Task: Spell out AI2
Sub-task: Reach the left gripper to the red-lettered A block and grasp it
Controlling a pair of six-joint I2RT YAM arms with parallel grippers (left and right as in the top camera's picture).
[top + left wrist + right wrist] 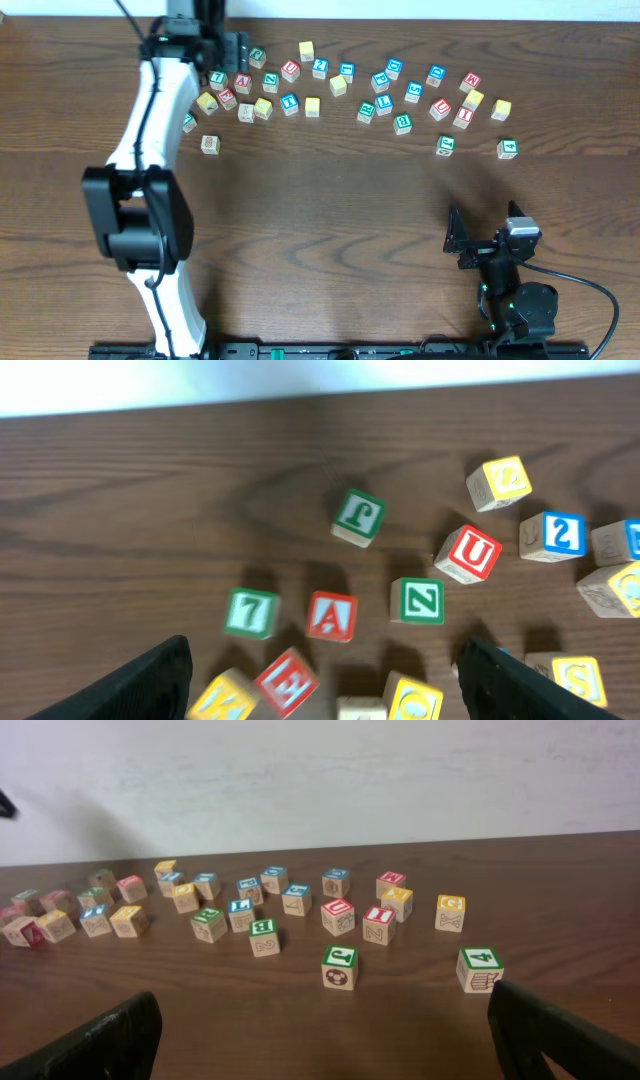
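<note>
Lettered wooden blocks lie scattered along the far side of the table. My left gripper point(232, 48) hovers over the left end of the cluster, open and empty point(325, 665). Just ahead of its fingers in the left wrist view lies the red A block point(331, 616), which also shows overhead point(242, 84). The blue 2 block point(551, 535) lies further right point(320, 67). A red block that looks like an I point(462, 117) lies in the right group point(379, 924). My right gripper point(455, 240) rests near the front right, open and empty point(325, 1035).
Around the A lie a green 7 point(250, 612), a green N point(418, 601), a red U point(468, 552), a red E point(285, 682) and a green J point(358, 517). A green 4 block point(479, 969) and another green block point(339, 966) lie closest to my right gripper.
</note>
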